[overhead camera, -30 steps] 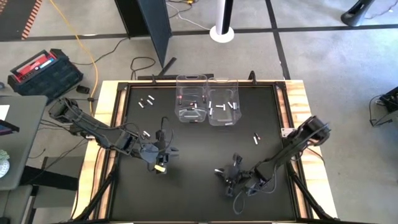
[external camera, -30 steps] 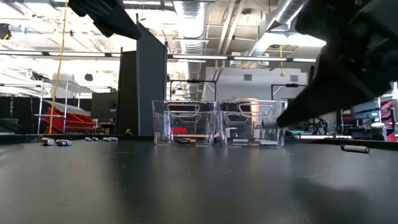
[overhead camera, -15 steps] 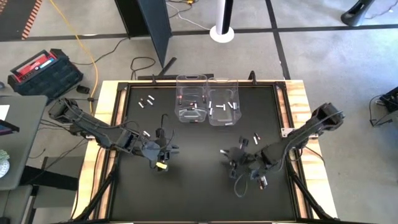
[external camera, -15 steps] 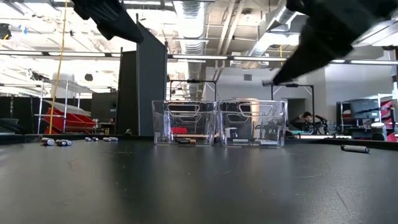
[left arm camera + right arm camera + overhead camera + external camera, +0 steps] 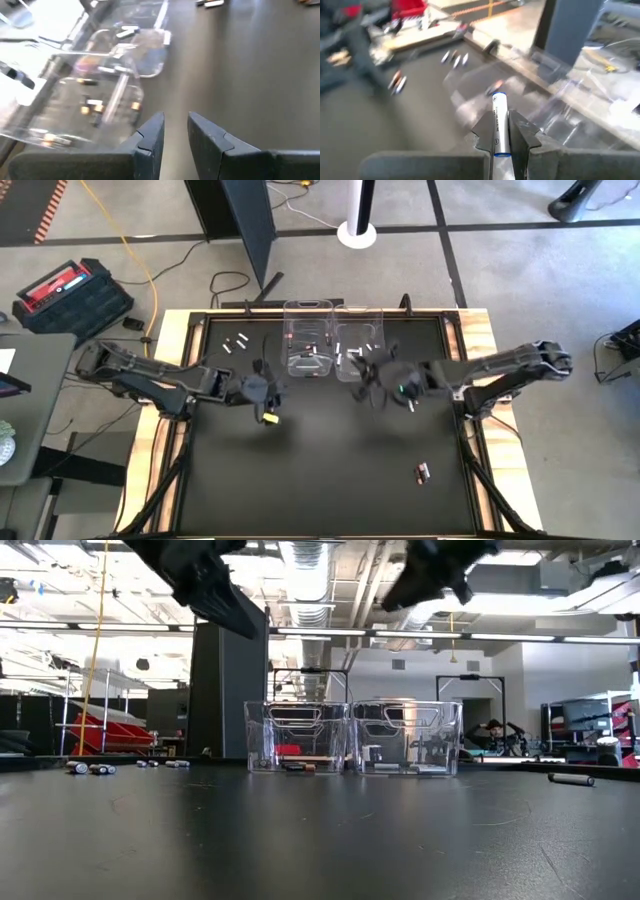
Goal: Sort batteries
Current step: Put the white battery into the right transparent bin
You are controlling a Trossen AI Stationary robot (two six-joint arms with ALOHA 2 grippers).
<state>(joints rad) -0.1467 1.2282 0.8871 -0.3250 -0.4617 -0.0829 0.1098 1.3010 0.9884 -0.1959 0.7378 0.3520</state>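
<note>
Your right claw [image 5: 372, 373] swung up to the bins [image 5: 358, 332] | pinching white battery [image 5: 499, 125] mid-body | light, stiff, slippery | left claw [image 5: 175, 132] slightly spread, empty.

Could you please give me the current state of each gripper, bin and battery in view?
Right gripper: shut on white battery, near bins.
Left gripper: fingers slightly apart, empty.
Left bin: upright, holds batteries.
Right bin: upright, holds white batteries.
Dark battery: lying loose on table.
</note>
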